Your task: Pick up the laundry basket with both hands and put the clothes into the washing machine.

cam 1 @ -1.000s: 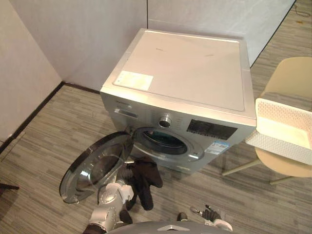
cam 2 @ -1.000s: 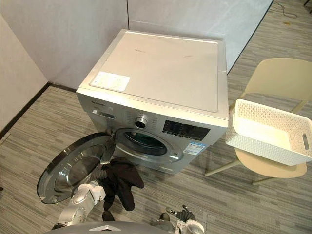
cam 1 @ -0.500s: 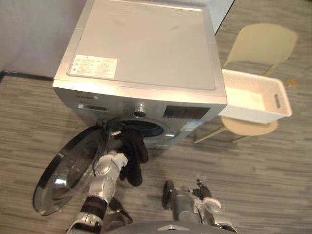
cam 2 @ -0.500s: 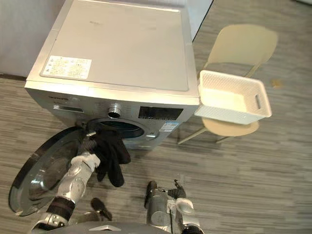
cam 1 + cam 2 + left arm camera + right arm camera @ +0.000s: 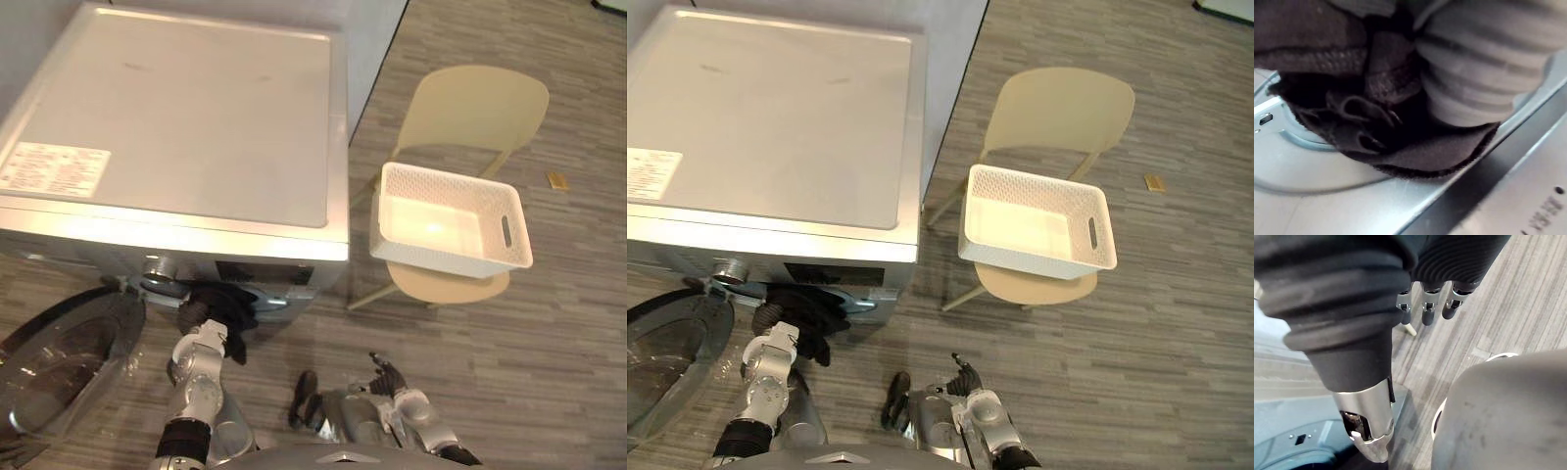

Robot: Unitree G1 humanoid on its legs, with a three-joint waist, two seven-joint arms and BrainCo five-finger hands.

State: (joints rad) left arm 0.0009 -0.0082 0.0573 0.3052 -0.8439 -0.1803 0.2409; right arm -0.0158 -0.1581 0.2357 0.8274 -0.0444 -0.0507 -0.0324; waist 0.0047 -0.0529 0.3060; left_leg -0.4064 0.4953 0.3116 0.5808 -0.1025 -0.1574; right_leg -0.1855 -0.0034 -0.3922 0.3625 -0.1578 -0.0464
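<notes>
Lower left, the left robot hand meets dark clothes at the opening of the washing machine, gripping them; bottom centre, the right robot hand hangs released.

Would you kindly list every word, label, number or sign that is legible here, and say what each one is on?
White label on the washing machine top: lines of print, too small to read.
Dark control panel on its front: markings too small to read.
Machine front in the left wrist view: short run of letters, too blurred to read.
Laundry basket: no print.
</notes>
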